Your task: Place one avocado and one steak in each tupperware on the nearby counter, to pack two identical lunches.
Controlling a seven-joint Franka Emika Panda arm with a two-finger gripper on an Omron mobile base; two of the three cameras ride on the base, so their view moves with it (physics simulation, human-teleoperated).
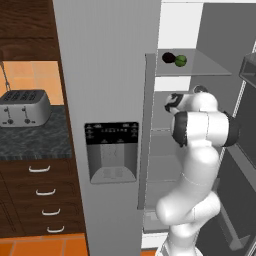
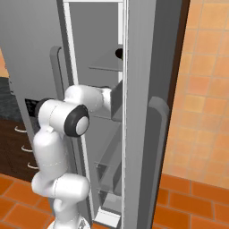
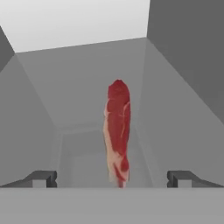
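A raw red steak with a pale fat edge lies on a grey fridge shelf, straight ahead of my gripper. It appears on end in the rolled hand view. The gripper is open, with one dark fingertip on each side and the steak's near end between them, untouched. Two avocados, one dark and one green, rest on the glass shelf above my arm. The counter lies to the left of the fridge. The tupperware is out of view.
My arm reaches into the open fridge between its closed left door with the dispenser and the opened right door. A silver toaster stands on the counter. Drawers with silver handles sit below it.
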